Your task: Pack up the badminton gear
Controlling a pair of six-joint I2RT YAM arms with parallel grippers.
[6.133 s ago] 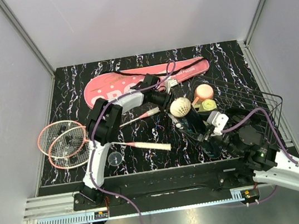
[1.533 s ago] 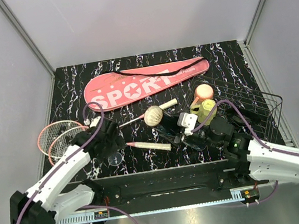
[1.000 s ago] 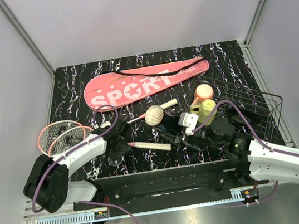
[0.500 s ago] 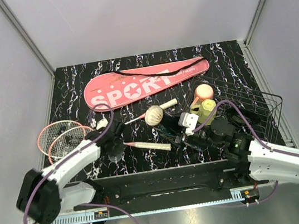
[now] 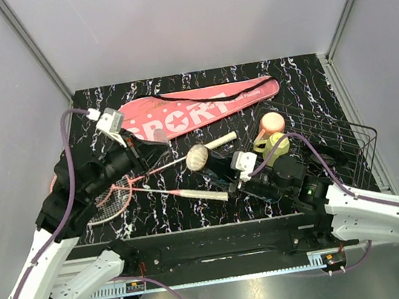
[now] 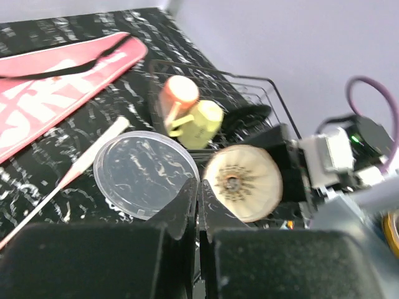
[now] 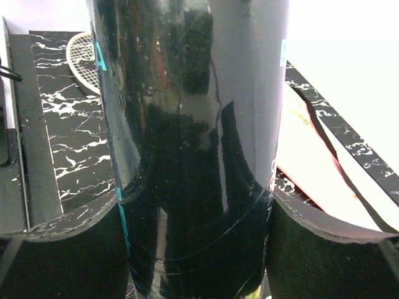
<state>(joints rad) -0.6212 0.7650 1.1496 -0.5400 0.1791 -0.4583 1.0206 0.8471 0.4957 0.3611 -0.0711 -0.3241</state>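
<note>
I see the racquet cover (image 5: 201, 109) lying left to right across the back of the table (image 5: 301, 78). In front of it, at the left, the two racquets (image 5: 113, 200) lie with heads overlapping, partly under my left arm, and their handles point right toward the centre. The tube (image 5: 219, 167) sits mid-table, gripped between the fingers of the right gripper (image 7: 196, 218), with a shuttlecock (image 5: 199, 157) in its left end. Just right of the tube, the cup (image 5: 278, 145) lies at the left edge of the wire basket (image 5: 341, 139). The left gripper (image 6: 198, 190) pinches a round lid (image 6: 144, 174), held off the table at the left rear.
</note>
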